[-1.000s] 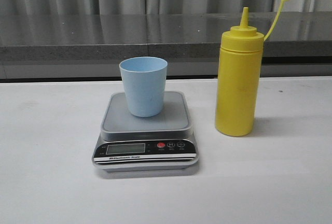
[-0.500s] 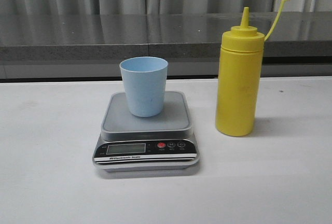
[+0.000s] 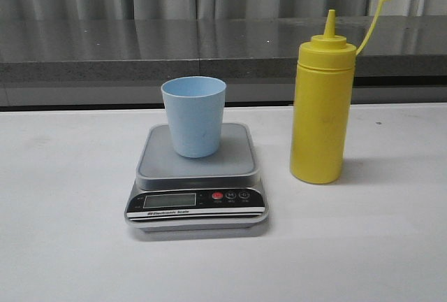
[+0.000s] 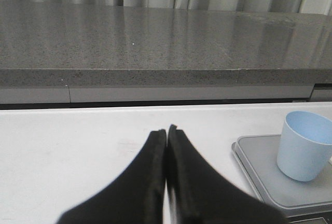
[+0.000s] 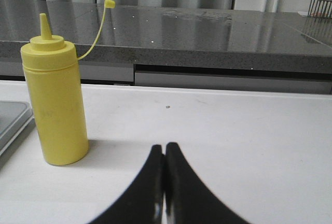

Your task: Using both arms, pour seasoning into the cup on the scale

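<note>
The light blue cup (image 3: 194, 114) stands upright on the grey platform of the scale (image 3: 197, 162), whose black panel with a red button faces me. The yellow seasoning bottle (image 3: 320, 110) stands upright on the white table to the right of the scale, nozzle uncovered, cap hanging on its tether. Neither arm shows in the front view. My left gripper (image 4: 166, 129) is shut and empty, left of the scale (image 4: 259, 175) and cup (image 4: 305, 145). My right gripper (image 5: 165, 146) is shut and empty, right of the bottle (image 5: 56, 102).
A grey stone ledge (image 3: 174, 47) runs along the back of the white table (image 3: 63, 232), with grey curtains behind it. A small wire rack (image 5: 320, 5) stands far back on the ledge in the right wrist view.
</note>
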